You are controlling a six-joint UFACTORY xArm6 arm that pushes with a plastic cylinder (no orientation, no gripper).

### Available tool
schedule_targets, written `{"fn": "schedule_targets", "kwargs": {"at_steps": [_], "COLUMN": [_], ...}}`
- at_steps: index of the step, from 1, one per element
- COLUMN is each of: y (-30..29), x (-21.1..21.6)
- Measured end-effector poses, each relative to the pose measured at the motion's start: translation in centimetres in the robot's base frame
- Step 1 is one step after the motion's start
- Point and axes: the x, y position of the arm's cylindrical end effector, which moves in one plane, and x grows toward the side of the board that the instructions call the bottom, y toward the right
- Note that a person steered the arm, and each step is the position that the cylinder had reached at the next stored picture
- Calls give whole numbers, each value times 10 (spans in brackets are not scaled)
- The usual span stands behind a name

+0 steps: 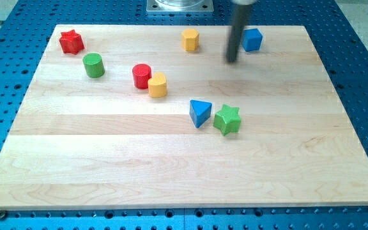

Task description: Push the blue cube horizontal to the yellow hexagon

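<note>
Eight blocks on the wooden bench (pixel 171 166); blue cube (pixel 252 39) sits near the view's top, right of the yellow hexagon (pixel 190 39), approx level w/ it. My tip (pixel 232 61) is just left of and slightly below the cube, looks apart from it. No hand on this rig, just a rod, so nothing spread or pinching.

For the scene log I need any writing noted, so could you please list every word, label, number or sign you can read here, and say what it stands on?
None: no text can be read in the camera view.
The wooden board, the blue cube, the yellow hexagon and the other blocks carry no markings.
My tip, left of the blue cube, is plain dark.
</note>
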Motion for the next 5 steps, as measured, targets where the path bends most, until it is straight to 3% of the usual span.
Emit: {"fn": "schedule_targets", "kwargs": {"at_steps": [1,3,5], "y": [51,117,117], "x": [-46,-60,-60]}}
